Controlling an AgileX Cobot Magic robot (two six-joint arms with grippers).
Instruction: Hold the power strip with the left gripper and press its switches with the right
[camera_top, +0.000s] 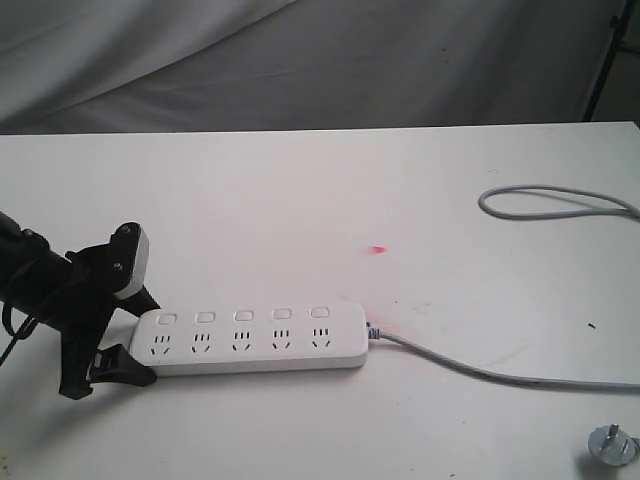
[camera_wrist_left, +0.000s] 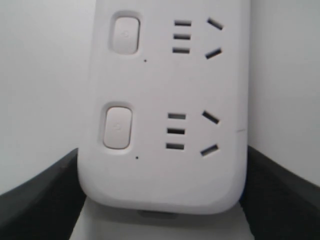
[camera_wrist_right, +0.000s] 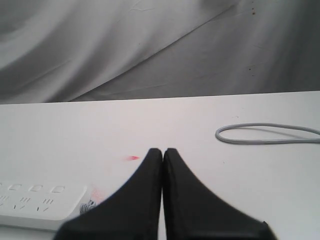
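Power strip (camera_top: 250, 340) lies flat on the table (camera_top: 300, 200), one end pinched by the left gripper (camera_top: 140, 338). The hold looks done. Right gripper (camera_wrist_right: 163, 152), fingers pressed together, hangs apart from it and must next reach the switches (camera_top: 243, 315).

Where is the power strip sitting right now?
In the exterior view the power strip lies flat on the white table, towards its front left. Its left end is held by the left gripper, and its grey cord trails right.

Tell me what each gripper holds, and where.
Left gripper clamps the power strip across its end away from the cord; right gripper is shut on nothing.
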